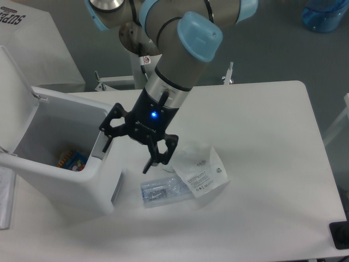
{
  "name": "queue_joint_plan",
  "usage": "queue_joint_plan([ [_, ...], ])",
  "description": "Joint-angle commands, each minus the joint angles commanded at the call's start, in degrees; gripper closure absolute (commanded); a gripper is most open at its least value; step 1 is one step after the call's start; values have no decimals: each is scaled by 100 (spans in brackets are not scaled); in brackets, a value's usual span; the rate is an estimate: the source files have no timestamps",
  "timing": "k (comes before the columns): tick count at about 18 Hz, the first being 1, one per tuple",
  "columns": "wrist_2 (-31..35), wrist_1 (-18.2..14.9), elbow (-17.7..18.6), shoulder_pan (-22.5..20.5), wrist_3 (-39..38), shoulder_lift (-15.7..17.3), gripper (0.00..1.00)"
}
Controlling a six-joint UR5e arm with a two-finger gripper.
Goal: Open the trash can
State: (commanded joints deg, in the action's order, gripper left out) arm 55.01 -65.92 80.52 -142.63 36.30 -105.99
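Observation:
The trash can (60, 183) is a large white boxy bin at the table's left side. Its lid (15, 93) stands swung up at the far left, so the inside shows, with a small colourful item (71, 160) at the bottom. A grey button (100, 149) sits on the bin's right rim. My black gripper (127, 155) hangs just right of that rim, tilted, open, with nothing between its fingers. One fingertip (105, 144) is at the button; the other fingertip (148, 165) hangs over the table.
Two clear plastic bags lie on the table right of the bin, a larger one (203, 169) and a smaller one (161, 189). A black object (341, 234) sits at the table's front right corner. A blue bottle (326, 13) stands on the floor behind.

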Motion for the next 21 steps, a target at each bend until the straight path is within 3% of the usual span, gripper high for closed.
queue_joint_plan([
  [3, 298, 26, -291, -194, 61, -299, 0],
  [11, 1458, 193, -423, -608, 1151, -879, 0],
  [15, 2231, 88, -765, -608, 2475, -1423, 0],
  [19, 2627, 79, -801, -590, 3531, -1495, 0],
  [21, 2944, 36, -784, -538, 3682, -1512, 0],
])
